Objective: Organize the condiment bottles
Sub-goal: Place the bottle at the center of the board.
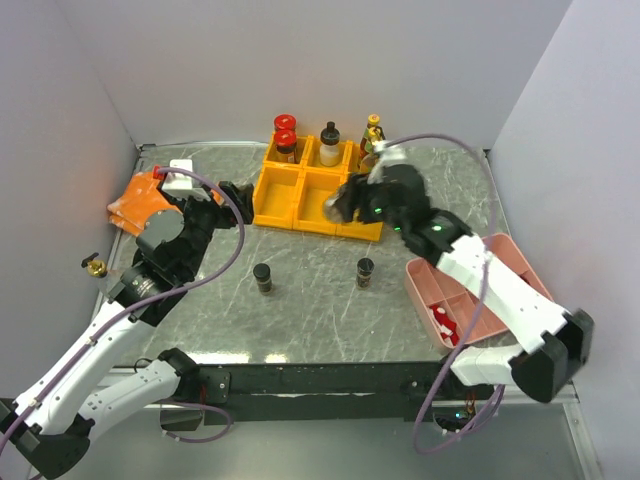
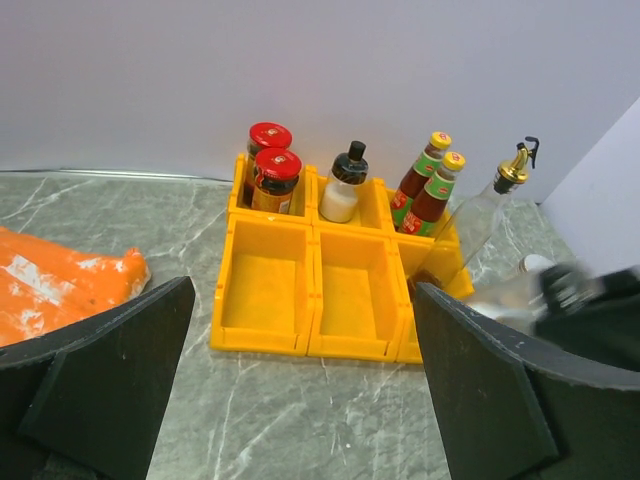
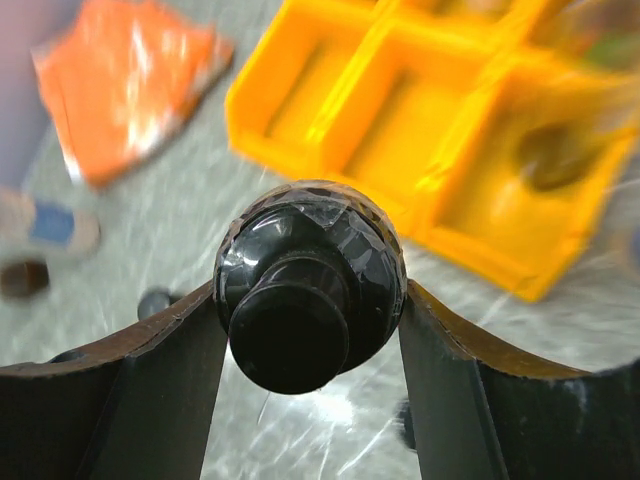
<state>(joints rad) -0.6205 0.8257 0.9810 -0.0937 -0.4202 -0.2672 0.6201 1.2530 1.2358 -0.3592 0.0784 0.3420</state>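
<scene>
My right gripper is shut on a bottle with a rounded black cap; in the top view the right gripper hangs over the front right part of the yellow bins. The back bins hold two red-capped jars, a black-capped white bottle and yellow-green-capped sauce bottles. A clear bottle with a gold pourer leans at the right bins. Two small dark bottles stand on the table. My left gripper is open and empty, facing the bins.
An orange cloth lies at the back left. A pink tray with red and white packets sits at the right. A small gold-topped object lies by the left wall. White walls enclose the marble-patterned table.
</scene>
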